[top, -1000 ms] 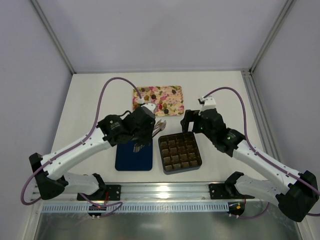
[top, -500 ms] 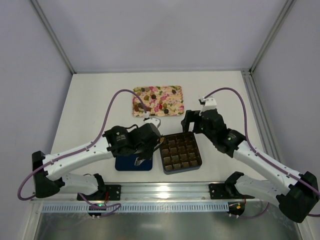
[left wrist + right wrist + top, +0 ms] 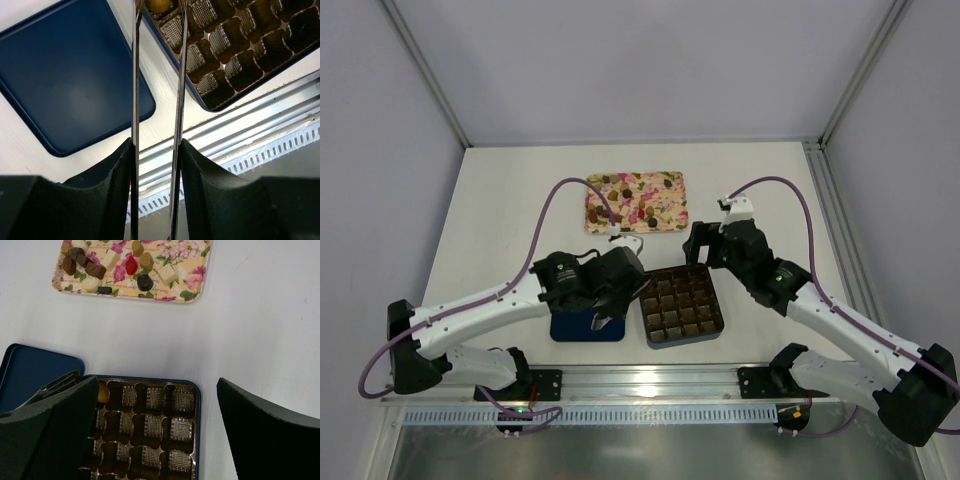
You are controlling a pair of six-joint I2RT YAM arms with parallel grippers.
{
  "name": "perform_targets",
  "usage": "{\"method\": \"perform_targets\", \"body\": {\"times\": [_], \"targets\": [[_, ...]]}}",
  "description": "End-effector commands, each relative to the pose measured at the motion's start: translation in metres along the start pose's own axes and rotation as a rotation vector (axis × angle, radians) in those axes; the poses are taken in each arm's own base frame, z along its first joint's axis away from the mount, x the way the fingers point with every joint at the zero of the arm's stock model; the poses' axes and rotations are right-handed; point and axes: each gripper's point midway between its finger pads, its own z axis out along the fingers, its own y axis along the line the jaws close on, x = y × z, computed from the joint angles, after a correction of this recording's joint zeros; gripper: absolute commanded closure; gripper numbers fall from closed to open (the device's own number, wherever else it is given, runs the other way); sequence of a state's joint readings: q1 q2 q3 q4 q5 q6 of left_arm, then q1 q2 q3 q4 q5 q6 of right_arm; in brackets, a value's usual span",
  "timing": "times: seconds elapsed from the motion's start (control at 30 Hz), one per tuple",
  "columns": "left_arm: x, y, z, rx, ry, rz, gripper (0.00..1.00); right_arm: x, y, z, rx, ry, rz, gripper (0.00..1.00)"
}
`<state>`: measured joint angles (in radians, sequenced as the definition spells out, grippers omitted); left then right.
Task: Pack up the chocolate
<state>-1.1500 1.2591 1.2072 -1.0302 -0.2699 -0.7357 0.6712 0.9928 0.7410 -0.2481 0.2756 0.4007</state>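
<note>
Beside the box, the left hand pinches tweezers, partly closed; the right hand gapes empty.

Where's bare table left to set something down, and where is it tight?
Bare table lies left of the floral tray and blue lid, and right of tray and box. A narrower strip separates tray and box. Tight spots: the box's left edge, where the left gripper's tongs reach in beside the lid, and its far edge, where the right gripper hovers.
</note>
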Motion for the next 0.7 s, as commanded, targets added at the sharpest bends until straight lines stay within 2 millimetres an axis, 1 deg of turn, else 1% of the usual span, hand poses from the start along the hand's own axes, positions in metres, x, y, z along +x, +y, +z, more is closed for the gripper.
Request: {"method": "perform_targets", "body": {"times": [0.0, 0.1, 0.2, 0.23, 0.27, 0.3, 0.37, 0.4, 0.47, 0.5, 0.53, 0.6, 0.63, 0.67], "targets": [[-0.013, -0.007, -0.002, 0.015, -0.055, -0.023, 0.59, -0.012, 0.002, -0.003, -0.004, -0.048, 0.03, 0.0], [-0.019, -0.007, -0.008, 0.024, -0.075, -0.028, 0.59, -0.012, 0.001, -0.004, -0.003, -0.049, 0.029, 0.0], [-0.034, -0.008, -0.021, 0.035, -0.139, -0.042, 0.59, -0.013, 0.002, -0.004, -0.004, -0.05, 0.026, 0.0], [-0.044, -0.009, -0.031, 0.045, -0.172, -0.048, 0.59, -0.014, 0.002, -0.005, -0.005, -0.051, 0.026, 0.0], [-0.051, -0.007, -0.036, 0.039, -0.195, -0.054, 0.59, -0.015, 0.002, -0.005, -0.004, -0.053, 0.025, 0.0], [-0.056, 0.0, -0.038, 0.008, -0.21, -0.054, 0.59, -0.014, 0.001, -0.005, -0.002, -0.049, 0.024, 0.0], [-0.071, 0.005, -0.049, -0.002, -0.244, -0.054, 0.59, -0.016, 0.002, -0.005, -0.006, -0.054, 0.026, 0.0], [-0.078, 0.014, -0.047, -0.03, -0.246, -0.07, 0.59, -0.015, 0.003, -0.005, -0.009, -0.049, 0.025, 0.0], [-0.089, 0.023, -0.048, -0.052, -0.256, -0.075, 0.59, -0.016, 0.004, -0.005, -0.012, -0.051, 0.024, 0.0], [-0.097, 0.036, -0.046, -0.084, -0.26, -0.102, 0.58, -0.015, 0.004, -0.004, -0.013, -0.047, 0.025, 0.0], [-0.101, 0.041, -0.04, -0.102, -0.247, -0.104, 0.58, -0.015, 0.005, -0.003, -0.016, -0.046, 0.025, 0.0], [-0.113, 0.055, -0.036, -0.13, -0.255, -0.114, 0.58, -0.013, 0.006, -0.002, -0.019, -0.038, 0.023, 0.0], [-0.12, 0.07, -0.026, -0.17, -0.244, -0.142, 0.58, -0.013, 0.007, -0.001, -0.025, -0.035, 0.023, 0.0], [-0.124, 0.076, -0.022, -0.18, -0.236, -0.13, 0.58, -0.012, 0.008, -0.001, -0.027, -0.032, 0.02, 0.0]]}}
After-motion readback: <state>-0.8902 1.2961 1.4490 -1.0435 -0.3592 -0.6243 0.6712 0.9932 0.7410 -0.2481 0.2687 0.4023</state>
